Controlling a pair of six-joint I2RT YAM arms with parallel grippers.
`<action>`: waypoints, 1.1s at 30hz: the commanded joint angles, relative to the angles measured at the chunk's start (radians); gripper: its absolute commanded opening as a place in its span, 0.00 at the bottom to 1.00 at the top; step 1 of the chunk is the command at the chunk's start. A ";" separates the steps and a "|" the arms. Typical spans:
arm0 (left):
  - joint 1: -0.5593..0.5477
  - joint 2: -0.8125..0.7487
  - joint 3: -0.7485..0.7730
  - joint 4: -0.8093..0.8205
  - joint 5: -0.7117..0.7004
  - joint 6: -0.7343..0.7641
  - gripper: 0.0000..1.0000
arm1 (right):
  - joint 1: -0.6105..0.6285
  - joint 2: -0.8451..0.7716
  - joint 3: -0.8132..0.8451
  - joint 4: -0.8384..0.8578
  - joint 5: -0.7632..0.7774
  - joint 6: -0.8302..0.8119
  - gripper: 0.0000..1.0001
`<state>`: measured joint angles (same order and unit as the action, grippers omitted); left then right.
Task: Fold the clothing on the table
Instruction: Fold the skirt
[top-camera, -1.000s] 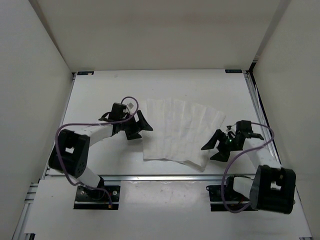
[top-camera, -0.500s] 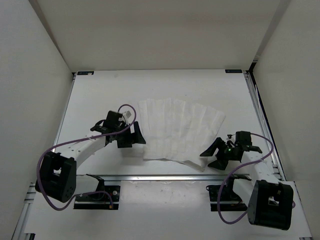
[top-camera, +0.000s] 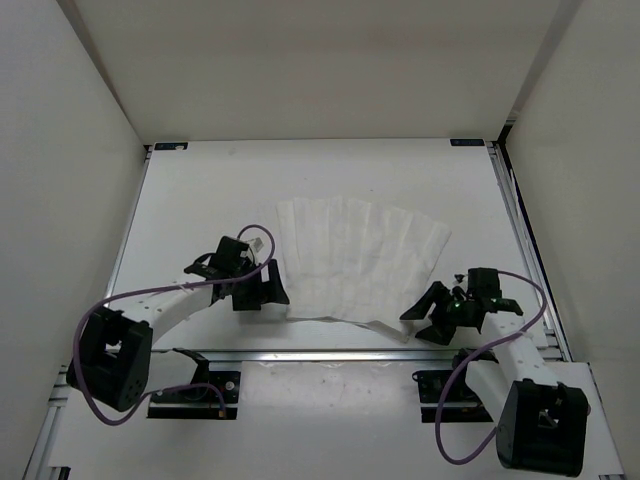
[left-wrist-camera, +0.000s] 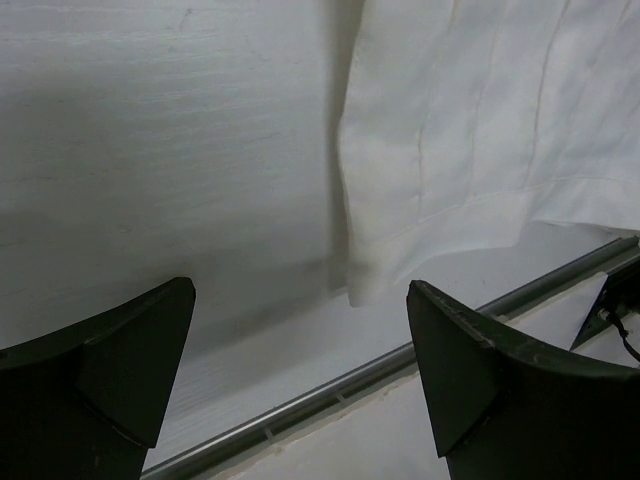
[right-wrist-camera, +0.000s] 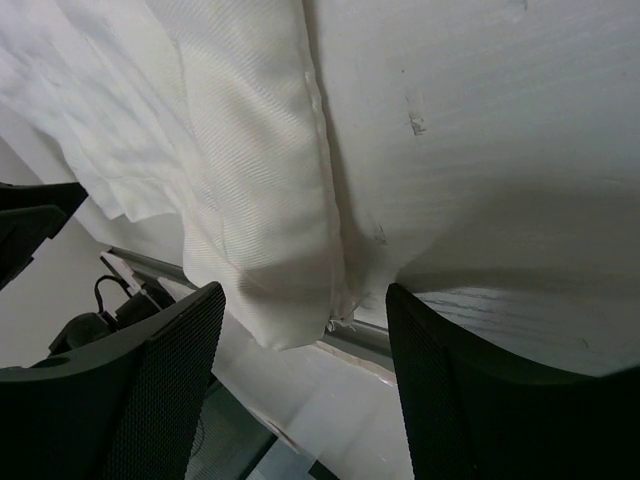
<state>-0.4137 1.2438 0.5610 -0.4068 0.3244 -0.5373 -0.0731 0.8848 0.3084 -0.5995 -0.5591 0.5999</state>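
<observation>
The clothing (top-camera: 355, 265) is thin white woven cloth, matt, finely ribbed and sharply creased. The table (top-camera: 200, 190) has a matt white top with faint linear grain and minor scuff marks. The rail (top-camera: 330, 353) at its 6 o'clock edge is bare silver metal with a dull sheen. The left gripper fingers (left-wrist-camera: 110, 370) are smooth matt black plastic. The right gripper fingers (right-wrist-camera: 150, 390) are black and finely dimpled.

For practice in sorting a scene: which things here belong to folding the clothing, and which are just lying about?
Part of the job: clothing; table; left gripper; right gripper.
Just there: rail; purple cables.
</observation>
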 joint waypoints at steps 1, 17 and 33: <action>-0.007 0.011 0.000 0.069 -0.030 -0.013 0.98 | 0.042 0.000 -0.014 0.007 0.037 0.058 0.70; -0.099 0.158 0.025 0.230 -0.009 -0.108 0.83 | 0.053 -0.124 -0.129 0.073 0.014 0.164 0.59; -0.148 0.126 -0.101 0.310 0.015 -0.196 0.15 | 0.044 -0.070 -0.150 0.173 -0.042 0.166 0.24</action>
<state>-0.5777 1.3560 0.4835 -0.0753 0.3336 -0.7464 -0.0082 0.8143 0.1722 -0.4446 -0.5907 0.7712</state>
